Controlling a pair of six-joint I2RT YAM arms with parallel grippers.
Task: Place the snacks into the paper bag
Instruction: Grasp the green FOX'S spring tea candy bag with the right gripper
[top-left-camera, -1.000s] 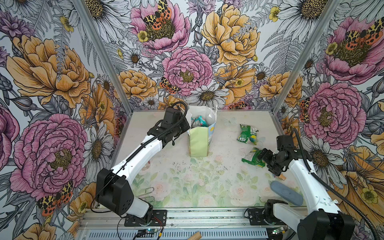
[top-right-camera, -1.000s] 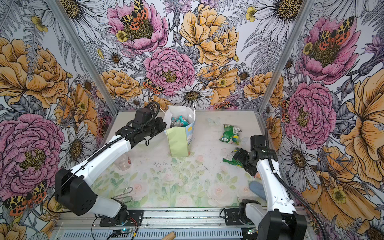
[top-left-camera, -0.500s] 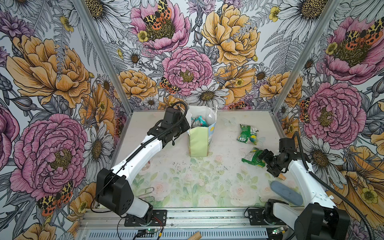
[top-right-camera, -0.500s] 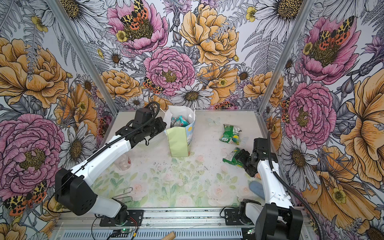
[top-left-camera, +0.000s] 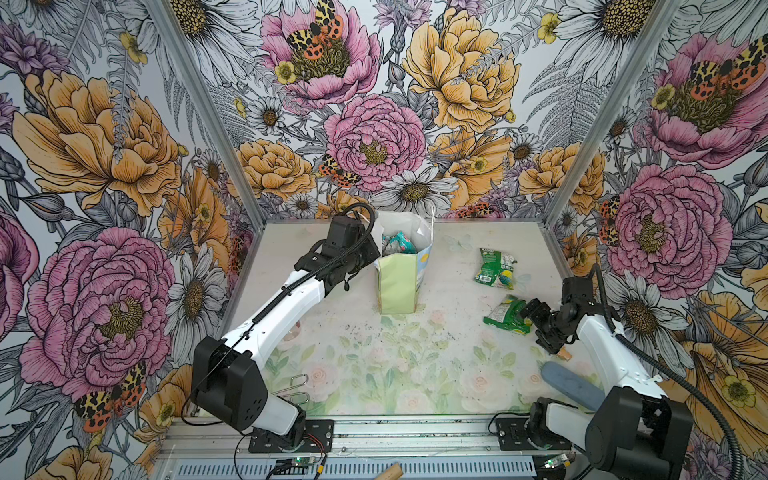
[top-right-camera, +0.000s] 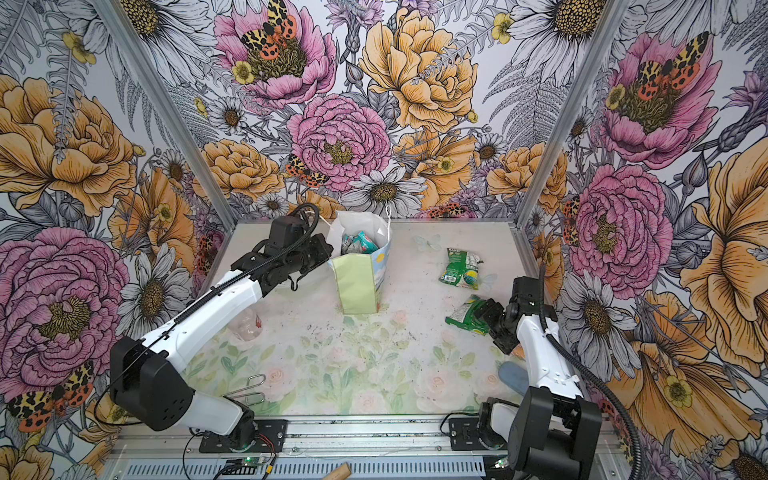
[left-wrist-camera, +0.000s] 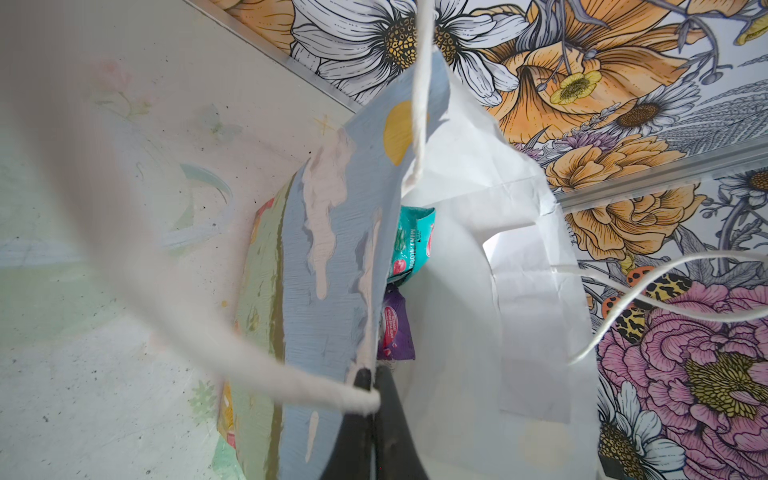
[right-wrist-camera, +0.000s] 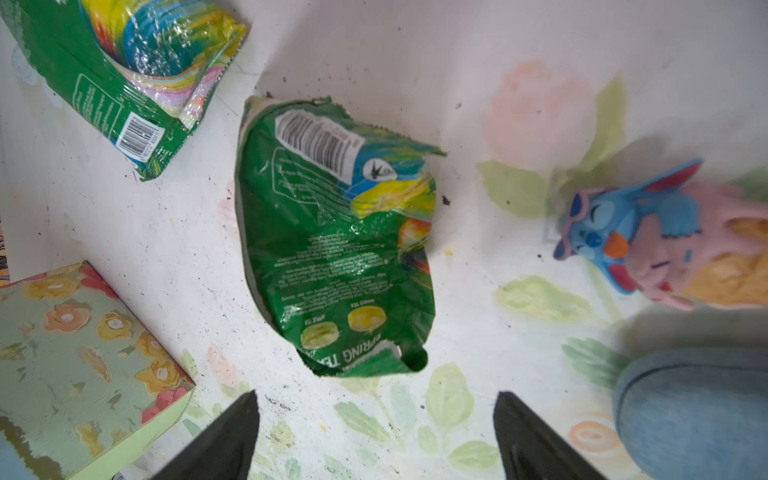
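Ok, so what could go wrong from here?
The left gripper pinches only the rim of the paper bag; a tug could tip or tear the tall bag. The right gripper is open by the near green packet, which lies flat and crumpled, so a grasp may slip off it.

Left arm (top-left-camera: 286, 305) reaches long from its base at the front left, forearm angled up and inward, wrist levelled toward the middle. Left end effector (left-wrist-camera: 371, 380) is closed tight, its fingers pinching the left rim of the paper bag (top-left-camera: 397, 286). Right arm (top-left-camera: 602, 349) stands shorter at the front right, forearm rising from the base, wrist bent down toward the surface (top-left-camera: 415, 374). Right end effector (right-wrist-camera: 374, 401) is spread wide, its fingertips well apart with nothing between them.
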